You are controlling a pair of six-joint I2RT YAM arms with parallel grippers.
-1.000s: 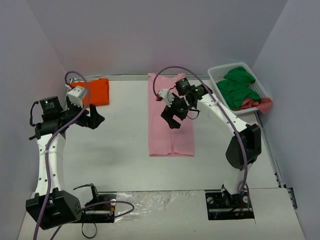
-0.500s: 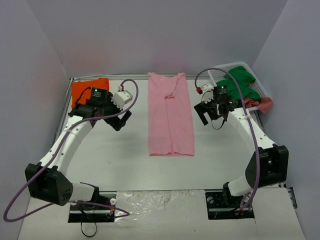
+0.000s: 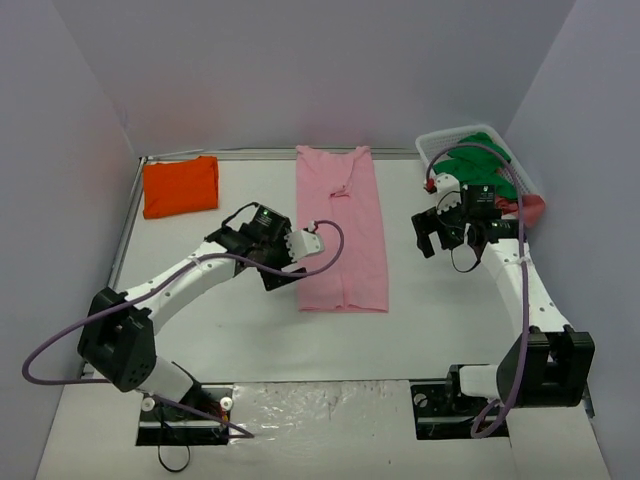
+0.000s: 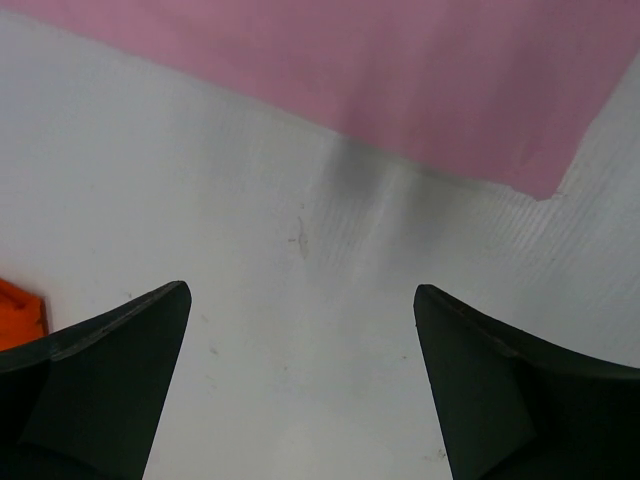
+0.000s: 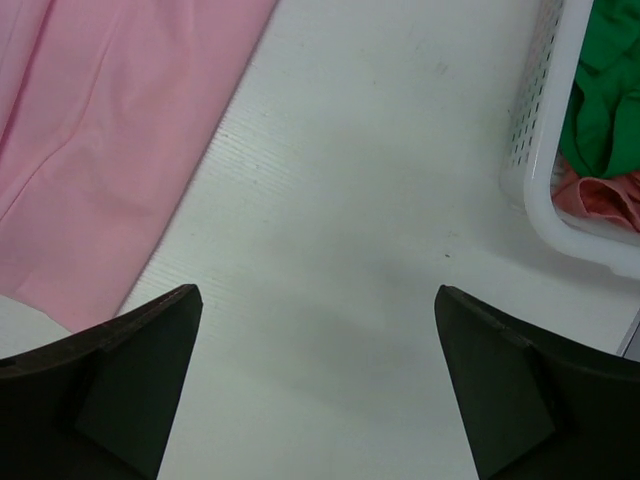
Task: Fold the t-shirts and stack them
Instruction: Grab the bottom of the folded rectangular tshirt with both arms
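Top view: one pink t-shirt (image 3: 342, 230) lies as a long strip mid-table, reaching the far edge. One orange t-shirt (image 3: 180, 186) sits folded in the far left corner, and one basket (image 3: 436, 150) in the far right corner.

Left wrist view: the left gripper (image 4: 300, 330) is spread and empty, near the pink t-shirt's near left corner.

Right wrist view: the right gripper (image 5: 318, 340) is spread and empty over the table.

Probably best: pinch both near corners together and fold evenly.

White arms (image 3: 175, 280), black joints (image 3: 118, 340), black hands (image 4: 301, 288), purple cables (image 3: 28, 360).
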